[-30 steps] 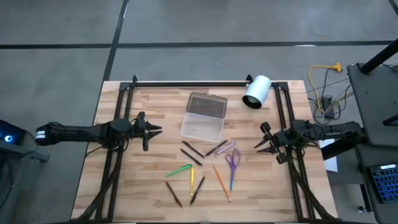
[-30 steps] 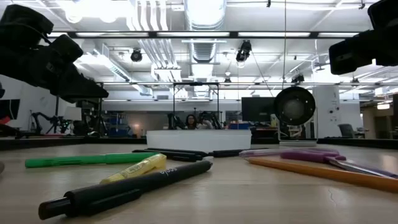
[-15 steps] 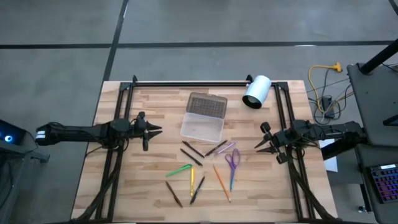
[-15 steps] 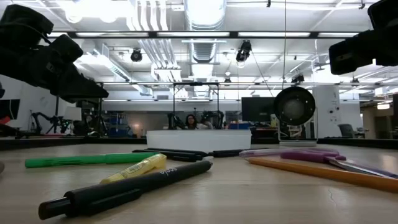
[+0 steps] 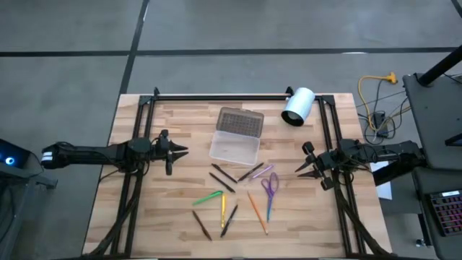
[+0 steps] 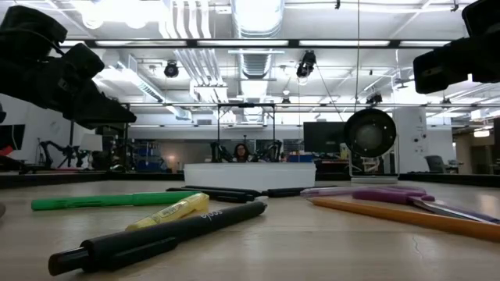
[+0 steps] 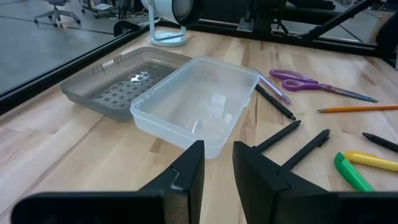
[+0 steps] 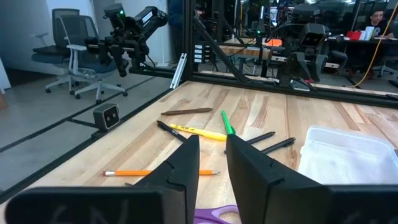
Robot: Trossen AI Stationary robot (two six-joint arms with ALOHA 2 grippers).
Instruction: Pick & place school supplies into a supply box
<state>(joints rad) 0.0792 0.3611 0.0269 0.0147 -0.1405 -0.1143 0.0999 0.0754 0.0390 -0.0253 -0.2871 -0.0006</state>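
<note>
Seemingly slightly parted, both tools point(image 5: 183, 151) point(image 5: 299, 172) flank the open supply box point(image 5: 235, 146).

The left arm is reaching in level from the left side, its left claw point(image 5: 180, 151) hovering above the table with the fingers point(image 7: 189, 167) standing a narrow gap apart and holding nothing. The right arm is reaching in from the right side, its right claw point(image 5: 299, 172) hanging likewise, fingers point(image 8: 186, 158) slightly parted and empty.
</note>
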